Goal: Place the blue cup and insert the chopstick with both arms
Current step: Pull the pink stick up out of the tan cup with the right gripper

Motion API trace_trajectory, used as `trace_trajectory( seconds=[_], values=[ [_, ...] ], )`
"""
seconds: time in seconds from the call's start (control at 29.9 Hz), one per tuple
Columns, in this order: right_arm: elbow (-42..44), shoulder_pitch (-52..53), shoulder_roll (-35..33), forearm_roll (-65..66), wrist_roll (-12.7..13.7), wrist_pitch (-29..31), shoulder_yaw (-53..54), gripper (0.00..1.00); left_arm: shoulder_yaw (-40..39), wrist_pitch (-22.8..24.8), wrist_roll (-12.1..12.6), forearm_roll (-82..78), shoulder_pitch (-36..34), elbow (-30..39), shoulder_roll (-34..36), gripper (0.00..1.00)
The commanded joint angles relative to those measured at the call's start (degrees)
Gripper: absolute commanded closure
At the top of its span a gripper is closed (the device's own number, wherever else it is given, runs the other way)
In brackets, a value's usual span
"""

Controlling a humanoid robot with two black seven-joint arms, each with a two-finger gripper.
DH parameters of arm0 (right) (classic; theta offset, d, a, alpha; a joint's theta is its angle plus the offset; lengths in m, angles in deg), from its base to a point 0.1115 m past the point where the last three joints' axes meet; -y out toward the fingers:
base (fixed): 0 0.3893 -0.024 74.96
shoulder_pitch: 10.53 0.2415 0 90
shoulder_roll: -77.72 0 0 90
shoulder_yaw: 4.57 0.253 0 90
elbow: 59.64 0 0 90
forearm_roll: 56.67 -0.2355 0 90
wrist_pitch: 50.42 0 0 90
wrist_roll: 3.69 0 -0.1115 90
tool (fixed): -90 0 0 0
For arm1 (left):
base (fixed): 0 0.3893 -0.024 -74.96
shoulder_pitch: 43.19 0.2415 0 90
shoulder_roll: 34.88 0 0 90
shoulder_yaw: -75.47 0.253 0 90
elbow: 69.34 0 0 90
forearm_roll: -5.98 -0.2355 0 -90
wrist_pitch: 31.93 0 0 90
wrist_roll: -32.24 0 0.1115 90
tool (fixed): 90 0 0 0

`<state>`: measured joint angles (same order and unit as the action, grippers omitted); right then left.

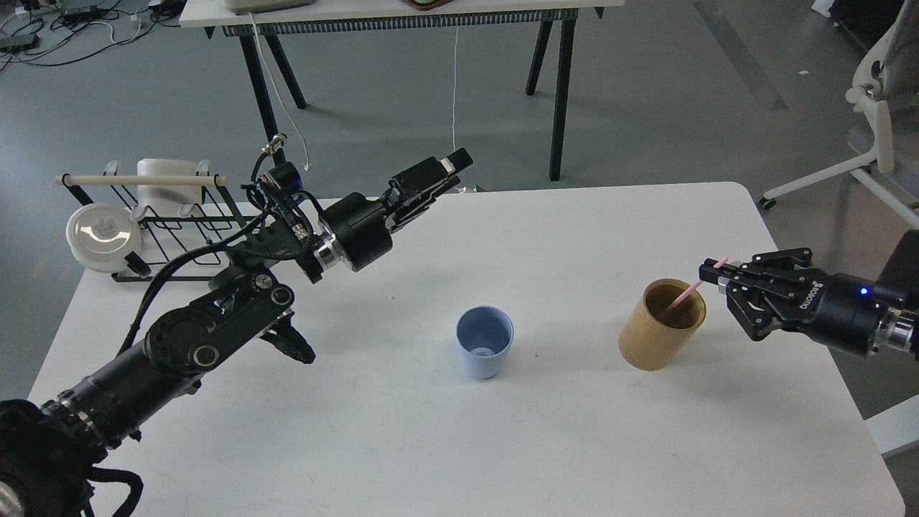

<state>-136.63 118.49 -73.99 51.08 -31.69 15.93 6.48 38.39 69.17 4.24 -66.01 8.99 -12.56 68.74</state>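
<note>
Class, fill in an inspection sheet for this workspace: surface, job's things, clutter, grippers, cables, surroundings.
Surface: white table, faint scuffs.
Job's things: blue cup upright, empty, mid-table; pink chopstick leaning in tan holder.
Clutter: black wire rack with wooden rod and white dish, far-left corner.
Grippers: left gripper raised, holding nothing; right gripper pinching the chopstick's top.
Cables: bundle along left arm.
Surroundings: second table, white chair, floor cables.
</note>
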Motion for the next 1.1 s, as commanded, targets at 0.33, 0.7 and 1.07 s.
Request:
trace_trajectory(
  seconds=[0.33, 0.7, 1.07],
  values=[
    [-0.70, 0.62, -1.92, -2.90, 0.00, 0.17, 1.00, 1.00, 0.09, 0.06, 0.00, 0.00, 0.38, -0.97, -0.35, 0.36],
    [-5.09, 1.32, -2.80, -11.50, 0.00, 0.70, 1.09, 1.00, 0.09, 0.06, 0.00, 0.00, 0.47, -2.38, -1.32, 0.35],
    [-9.49, 4.57, -4.47, -17.84, 0.00, 1.58, 1.17, 1.00, 0.17, 0.15, 0.00, 0.00, 0.64, -5.10, -1.41, 0.35]
  ],
)
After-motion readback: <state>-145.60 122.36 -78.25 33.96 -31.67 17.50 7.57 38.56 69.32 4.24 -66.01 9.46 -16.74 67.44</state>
